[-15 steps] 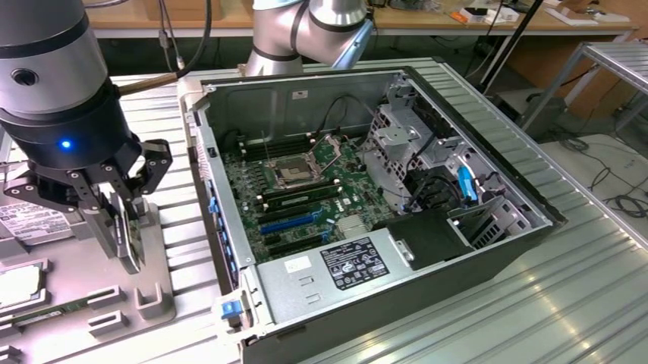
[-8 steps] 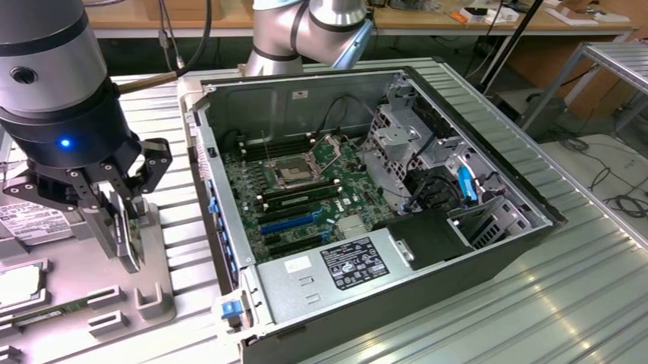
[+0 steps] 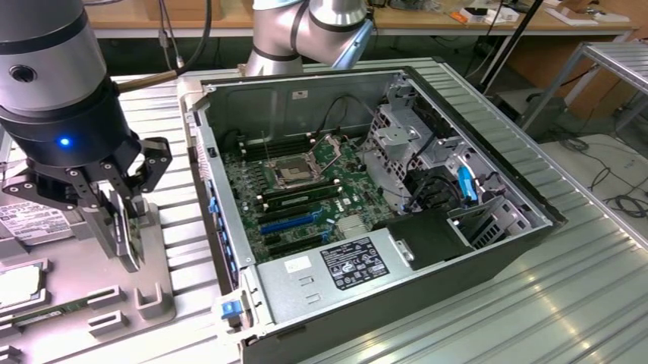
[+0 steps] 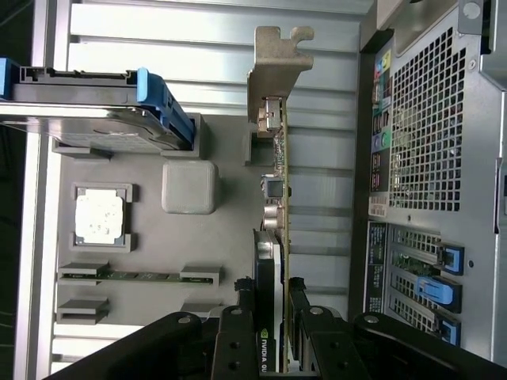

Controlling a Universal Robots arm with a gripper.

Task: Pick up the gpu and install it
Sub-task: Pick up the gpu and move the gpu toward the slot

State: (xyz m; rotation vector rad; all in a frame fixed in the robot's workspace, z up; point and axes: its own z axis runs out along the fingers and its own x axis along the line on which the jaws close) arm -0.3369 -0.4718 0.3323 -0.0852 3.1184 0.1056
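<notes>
Gripper (image 3: 117,221) (image 4: 281,299): clamped on the gpu, one finger pressed to each flat face.
Gpu (image 3: 129,254) (image 4: 279,186): held edge-on between the fingers (image 4: 298,307), reaching out past the fingertips; silver end bracket (image 4: 275,71) at the end farthest from the hand.
Parts tray (image 3: 154,262) (image 4: 230,237): grey, directly under the hand and card; contact between card and tray not discernible.
Memory stick (image 3: 53,309) (image 4: 135,276): in its tray holder, near the hand on the side away from the case.
Processor (image 4: 101,216): seated in a square tray recess, just past the memory stick.
Hard drive (image 3: 30,220) (image 4: 87,111): with blue side rails, farther out on the tray.
Computer case (image 3: 486,174) (image 4: 436,158): side open, beside the tray on the hand's other side.
Motherboard (image 3: 303,189): on the case floor, with blue expansion slots (image 3: 288,221) on its nearer part.
Power supply (image 3: 344,262): at the case's near corner.
</notes>
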